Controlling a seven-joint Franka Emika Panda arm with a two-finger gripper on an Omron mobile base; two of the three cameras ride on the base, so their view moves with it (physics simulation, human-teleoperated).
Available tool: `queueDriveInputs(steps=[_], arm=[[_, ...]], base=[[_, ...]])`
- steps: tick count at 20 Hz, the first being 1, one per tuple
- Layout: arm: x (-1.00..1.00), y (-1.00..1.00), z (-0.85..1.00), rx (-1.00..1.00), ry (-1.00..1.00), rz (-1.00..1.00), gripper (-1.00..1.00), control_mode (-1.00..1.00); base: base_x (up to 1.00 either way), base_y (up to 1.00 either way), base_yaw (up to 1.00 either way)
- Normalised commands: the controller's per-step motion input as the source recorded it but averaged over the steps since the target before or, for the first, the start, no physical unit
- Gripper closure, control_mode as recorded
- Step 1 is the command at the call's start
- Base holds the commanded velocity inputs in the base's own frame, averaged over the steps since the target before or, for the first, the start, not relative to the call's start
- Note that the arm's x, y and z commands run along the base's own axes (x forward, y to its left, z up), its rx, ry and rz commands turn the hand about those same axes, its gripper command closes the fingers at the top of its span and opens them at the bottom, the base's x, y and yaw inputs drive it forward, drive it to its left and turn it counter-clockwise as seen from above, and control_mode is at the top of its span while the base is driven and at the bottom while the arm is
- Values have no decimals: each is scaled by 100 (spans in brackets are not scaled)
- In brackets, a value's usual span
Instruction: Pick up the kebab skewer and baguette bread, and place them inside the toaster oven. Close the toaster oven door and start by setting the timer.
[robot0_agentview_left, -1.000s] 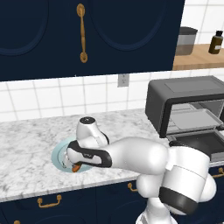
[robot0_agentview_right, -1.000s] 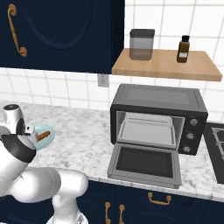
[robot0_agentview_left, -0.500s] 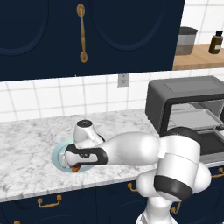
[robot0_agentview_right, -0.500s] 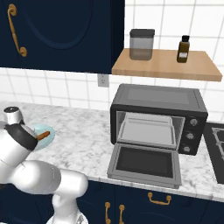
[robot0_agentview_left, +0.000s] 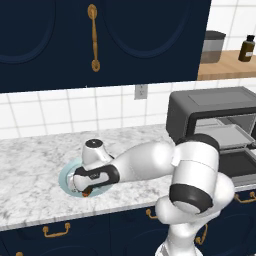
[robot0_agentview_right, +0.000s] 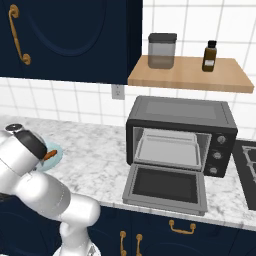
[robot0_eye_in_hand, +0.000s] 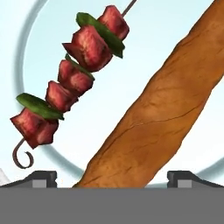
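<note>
In the hand view the kebab skewer (robot0_eye_in_hand: 72, 76), with red meat chunks and green pepper, lies on a pale blue plate (robot0_eye_in_hand: 144, 39) beside the long orange-brown baguette bread (robot0_eye_in_hand: 162, 109). My gripper (robot0_eye_in_hand: 114, 178) hangs open just above the plate, one fingertip on each side of the baguette's near end, holding nothing. From the base the gripper (robot0_agentview_left: 81, 185) sits low over the plate (robot0_agentview_left: 66, 176) near the counter's front edge. The toaster oven (robot0_agentview_right: 180, 125) stands to the right, its door (robot0_agentview_right: 167, 185) folded down flat and open.
A wooden shelf (robot0_agentview_right: 190, 75) above the oven carries a jar (robot0_agentview_right: 161, 50) and a brown bottle (robot0_agentview_right: 209, 56). Dark blue cabinets (robot0_agentview_left: 100, 40) hang over the marble counter (robot0_agentview_left: 30, 160). A stove edge (robot0_agentview_right: 250, 165) lies right of the oven.
The hand has come down closer to the plate and the arm's elbow has risen higher. The jaws stayed open.
</note>
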Motion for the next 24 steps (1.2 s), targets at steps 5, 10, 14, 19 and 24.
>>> queueDriveInputs(steps=[5, 10, 14, 19, 24], arm=[[7, 2, -10, 0, 1, -6, 100, -100], [1, 1, -12, 0, 4, -5, 100, -100], [-6, -28, 4, 0, 1, -1, 100, -100], [-43, -69, 89, 0, 0, 5, 100, -100], [-39, -96, 100, 1, 0, 4, 100, -100]], base=[[0, 0, 0], [0, 0, 0], [0, 0, 0], [0, 0, 0], [0, 0, 0]])
